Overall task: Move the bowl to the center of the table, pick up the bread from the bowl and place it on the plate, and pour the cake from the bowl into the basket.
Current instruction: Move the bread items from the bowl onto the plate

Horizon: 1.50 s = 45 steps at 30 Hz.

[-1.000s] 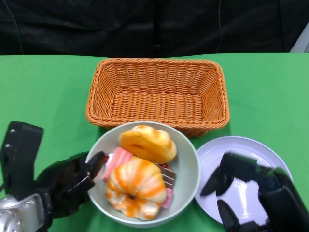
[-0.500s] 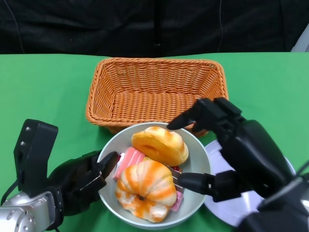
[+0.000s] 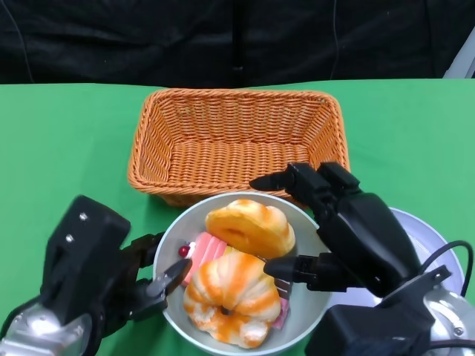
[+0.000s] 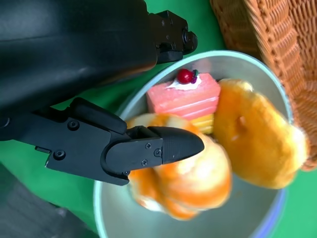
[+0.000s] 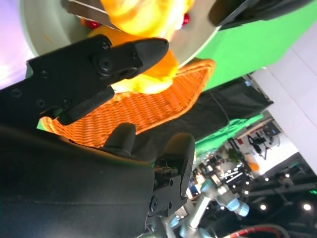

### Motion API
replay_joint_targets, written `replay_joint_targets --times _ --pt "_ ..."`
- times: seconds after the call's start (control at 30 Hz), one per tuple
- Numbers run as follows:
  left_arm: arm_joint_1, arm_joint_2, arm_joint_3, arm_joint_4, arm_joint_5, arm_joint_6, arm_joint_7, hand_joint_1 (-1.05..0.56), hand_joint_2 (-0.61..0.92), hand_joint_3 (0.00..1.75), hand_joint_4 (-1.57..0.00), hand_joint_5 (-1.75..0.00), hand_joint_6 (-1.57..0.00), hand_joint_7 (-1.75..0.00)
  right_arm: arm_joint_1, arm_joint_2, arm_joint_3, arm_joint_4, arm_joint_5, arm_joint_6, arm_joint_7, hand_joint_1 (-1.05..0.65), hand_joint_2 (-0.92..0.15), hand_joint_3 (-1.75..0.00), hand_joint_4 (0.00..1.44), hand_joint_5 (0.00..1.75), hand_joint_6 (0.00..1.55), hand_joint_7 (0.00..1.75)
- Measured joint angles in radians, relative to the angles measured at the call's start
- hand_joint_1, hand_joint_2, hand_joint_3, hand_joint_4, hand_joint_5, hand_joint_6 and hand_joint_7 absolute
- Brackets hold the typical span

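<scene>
**Both hands at the bowl, bread and cake still inside**

At the near left of the head view, the left hand [image 3: 137,285] sat against the left rim of the bowl [image 3: 306,291]. One finger lay over the rim and pointed in above the food, while another stood outside the wall, so the rim ran between them; the left wrist view showed that inner finger above the striped bread, with the rest of the hand outside the bowl. The hand was open around the bowl's edge.

The grey bowl stood on the green table [image 3: 67,141], just in front of the wicker basket [image 3: 237,141], their rims close together. Inside it lay two pieces of bread: a striped orange-and-white bun [image 3: 228,297] at the near side and a smooth golden roll [image 3: 251,228] behind it, the two touching. A pink layered cake [image 3: 204,251] with a red cherry on top showed at the left of them, partly under the bun.

To the right, the right hand [image 3: 349,230] hung over the bowl's right side with its fingers half open and the golden roll between them. One finger reached over the far rim towards the basket, and another pointed in low beside the bun. Whether either touched the bread could not be told.

Behind that hand, the white plate [image 3: 427,233] lay on the table, largely hidden.
</scene>
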Motion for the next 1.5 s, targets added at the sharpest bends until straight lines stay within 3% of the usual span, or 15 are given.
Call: replay_joint_targets --times 0.3,0.5,0.63,0.73,0.8,0.83,0.87,0.9,0.97,1.03,1.07,1.1,1.2,1.5 --pt "0.032 0.003 -0.031 -0.048 0.064 -0.003 0.019 -0.65 0.92 0.57 -0.09 -0.04 -0.06 -0.02 -0.087 0.002 0.053 0.194 -0.063 -0.038 -0.116 -0.46 -0.92 -0.04 0.04 0.89 0.14 0.51" --pt "0.037 -0.005 -0.039 -0.059 0.081 0.000 0.027 -0.65 0.92 0.57 -0.12 -0.05 -0.08 -0.02 -0.123 0.005 0.093 0.301 -0.074 -0.042 -0.161 -0.46 -0.92 -0.04 0.05 0.86 0.16 0.45" --pt "0.038 -0.015 -0.038 -0.059 0.085 0.001 0.028 -0.62 0.92 0.58 -0.14 -0.05 -0.07 -0.01 -0.182 0.014 0.125 0.410 -0.103 -0.058 -0.238 -0.42 -0.92 -0.01 0.19 0.78 0.34 0.30" --pt "0.038 -0.018 -0.036 -0.058 0.089 0.001 0.028 -0.59 0.92 0.57 -0.10 -0.03 -0.09 -0.02 -0.220 0.026 0.145 0.511 -0.110 -0.087 -0.331 -0.24 -0.92 0.00 0.49 0.80 0.64 0.31" --pt "0.039 -0.022 -0.035 -0.057 0.092 -0.001 0.027 -0.58 0.92 0.57 -0.08 -0.02 -0.09 -0.02 -0.243 0.030 0.153 0.564 -0.111 -0.111 -0.391 -0.19 -0.92 0.00 0.57 0.80 0.74 0.29" --pt "0.038 -0.024 -0.033 -0.056 0.093 -0.001 0.027 -0.58 0.92 0.56 -0.08 -0.02 -0.09 -0.02 -0.256 0.031 0.157 0.589 -0.111 -0.128 -0.424 -0.13 -0.89 0.00 0.73 0.97 0.93 0.38" --pt "0.038 -0.026 -0.033 -0.055 0.094 -0.001 0.027 -0.58 0.92 0.56 -0.07 -0.01 -0.09 -0.01 -0.269 0.031 0.162 0.621 -0.115 -0.155 -0.480 -0.09 -0.87 -0.07 0.87 1.41 1.01 0.79" --pt "0.038 -0.027 -0.033 -0.055 0.095 -0.001 0.027 -0.58 0.92 0.56 -0.06 -0.01 -0.09 -0.01 -0.281 0.030 0.164 0.652 -0.122 -0.180 -0.538 -0.07 -0.76 -0.31 0.91 1.57 0.99 1.00" --pt "0.037 -0.030 -0.033 -0.055 0.095 -0.001 0.027 -0.59 0.92 0.56 -0.06 -0.01 -0.09 -0.01 -0.305 0.031 0.169 0.702 -0.131 -0.220 -0.625 -0.06 -0.46 -0.89 0.95 1.71 0.98 1.18" --pt "0.036 -0.032 -0.033 -0.055 0.095 -0.001 0.027 -0.59 0.92 0.56 -0.06 -0.01 -0.09 -0.01 -0.320 0.031 0.174 0.734 -0.137 -0.241 -0.671 -0.06 -0.39 -1.02 0.95 1.74 0.98 1.21" --pt "0.036 -0.032 -0.033 -0.055 0.095 -0.001 0.027 -0.60 0.92 0.55 -0.06 -0.01 -0.09 -0.01 -0.326 0.030 0.179 0.746 -0.146 -0.255 -0.707 -0.11 -0.33 -1.19 0.96 1.74 0.86 1.51" --pt "0.036 -0.032 -0.032 -0.054 0.095 -0.003 0.027 -0.61 0.92 0.55 -0.06 -0.01 -0.09 -0.01 -0.327 0.028 0.187 0.758 -0.159 -0.274 -0.749 -0.13 -0.31 -1.26 0.97 1.74 0.81 1.63" --pt "0.036 -0.032 -0.029 -0.045 0.094 -0.016 0.025 -0.61 0.92 0.54 -0.05 0.00 -0.09 -0.01 -0.331 0.023 0.206 0.779 -0.193 -0.326 -0.864 -0.14 -0.28 -1.33 0.96 1.75 0.77 1.73" --pt "0.036 -0.027 -0.026 -0.035 0.093 -0.033 0.010 -0.61 0.92 0.53 -0.05 0.00 -0.10 -0.01 -0.359 0.000 0.201 0.721 -0.224 -0.381 -0.991 -0.15 -0.22 -1.52 0.97 1.75 0.75 1.75"
